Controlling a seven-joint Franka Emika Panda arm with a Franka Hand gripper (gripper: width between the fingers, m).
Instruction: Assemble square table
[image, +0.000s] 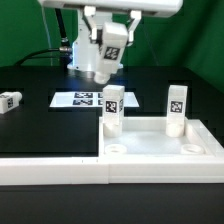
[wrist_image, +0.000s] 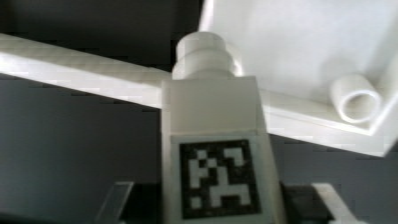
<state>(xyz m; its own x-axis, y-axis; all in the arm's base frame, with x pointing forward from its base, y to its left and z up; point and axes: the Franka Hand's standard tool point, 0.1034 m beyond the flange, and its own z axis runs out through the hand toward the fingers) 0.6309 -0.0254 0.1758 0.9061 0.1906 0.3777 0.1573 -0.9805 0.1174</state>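
So, the gripper (image: 112, 47) hangs in the air above the desk (image: 45, 130), roughly over the slab's near left corner. Its fingers (wrist_image: 127, 203) are clamped on the held leg (wrist_image: 215, 110), one dark finger on either side of the tagged end. In the wrist view that leg's peg end points away from the camera and its tag faces it. In the exterior view the leg is tilted and well clear of the desk. The square slab (image: 160, 135) lies flat, rim up, near the desk edge closest to the exterior camera, toward the exterior view's right. It looks to be touching the long white barrier wall (image: 50, 170) that runs along that same edge. The first upright leg (image: 112, 108) and the second upright leg (image: 176, 108) stand at the slab's two far corners, tags facing the camera. The two near corners each show a round socket (image: 117, 148) with nothing in it. The loose leg (image: 10, 102) lies on its side by the desk edge at the exterior view's left, well apart from everything else. In the wrist view the peg is near one slab corner, but I can't tell whether it's exactly above it.
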